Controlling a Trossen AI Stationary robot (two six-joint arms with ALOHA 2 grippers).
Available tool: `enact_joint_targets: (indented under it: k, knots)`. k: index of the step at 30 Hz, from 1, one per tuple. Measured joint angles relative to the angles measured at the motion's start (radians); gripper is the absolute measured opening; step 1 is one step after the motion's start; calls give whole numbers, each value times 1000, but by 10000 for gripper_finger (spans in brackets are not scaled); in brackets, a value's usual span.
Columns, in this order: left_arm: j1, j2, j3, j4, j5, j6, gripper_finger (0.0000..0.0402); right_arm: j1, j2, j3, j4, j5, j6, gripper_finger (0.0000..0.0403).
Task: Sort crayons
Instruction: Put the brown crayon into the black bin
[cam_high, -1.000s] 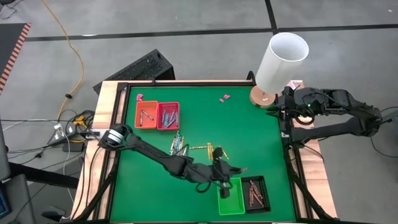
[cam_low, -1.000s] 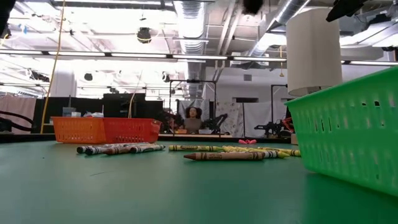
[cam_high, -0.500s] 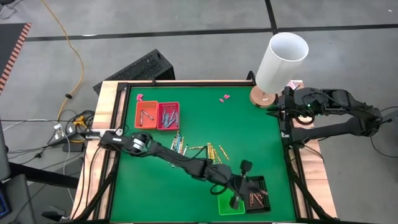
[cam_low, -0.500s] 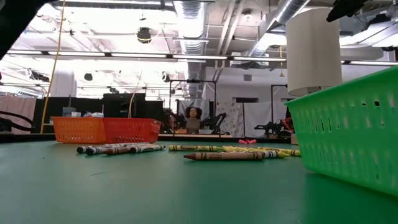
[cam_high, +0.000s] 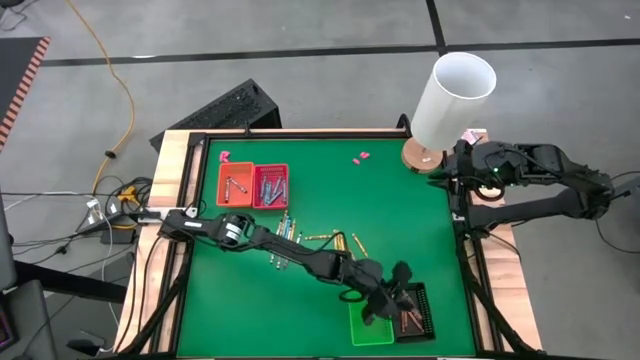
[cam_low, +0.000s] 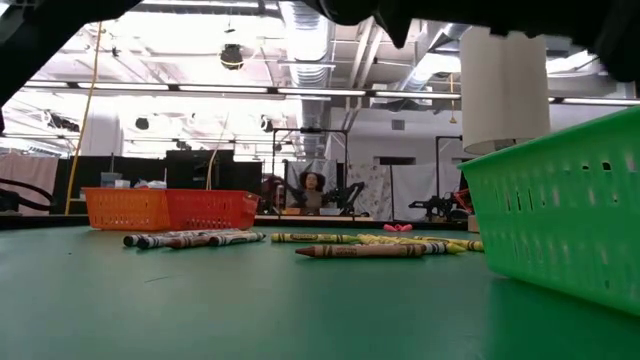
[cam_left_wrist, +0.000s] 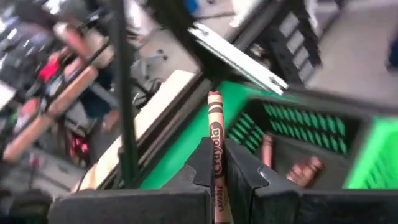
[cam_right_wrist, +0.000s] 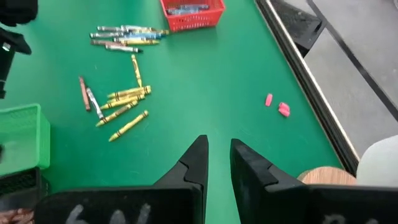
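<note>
The left end effector (cam_high: 385, 300) hangs over the near right part of the green table (cam_high: 250, 300), above the seam between the green tray (cam_high: 362, 330) and the black tray (cam_high: 420, 298). Its fingers (cam_left_wrist: 200, 163) are clamped on 1 brown crayon (cam_left_wrist: 215, 134), which stands up between them with its tip towards the black tray. In the left wrist view, that black tray already holds a few brown-red crayons (cam_left_wrist: 305, 169); the same ones show in the high view inside the black tray.

The loose crayons (cam_high: 318, 238) lie in a scatter at the middle of the table: a grey and blue bunch nearer the far trays, and yellow ones with 1 brown-red one beside them. In the low view they form a line on the green surface between the orange tray (cam_low: 128, 208) and the green tray's wall. The orange tray and the red tray (cam_high: 271, 185) sit touching, side by side, at the far left of the table; each holds several crayons.

The right end effector (cam_right_wrist: 217, 158) waits at the far right edge of the table, its fingers slightly parted and empty. Next to it, a tall white cylinder (cam_high: 452, 98) stands on a round wooden base (cam_high: 420, 157). 2 pink scraps (cam_high: 361, 157) lie on the table near the far edge.
</note>
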Motion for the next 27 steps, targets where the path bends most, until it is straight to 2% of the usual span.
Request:
enact_joint_targets:
  k: [3, 5, 18, 27]
  knots:
    - [-9, 5, -1, -21, 43, 159, 2, 0, 0, -19, 1, 0, 0, 68]
    - [-12, 5, -1, -27, 35, 235, 3, 0, 0, -33, -2, 0, 0, 68]
    - [-7, 4, -2, 84, 29, 213, 2, 0, 0, -37, 21, 1, -7, 68]
    - [-10, 2, -2, 79, 27, 187, 1, 0, 0, -37, 60, 1, -18, 68]
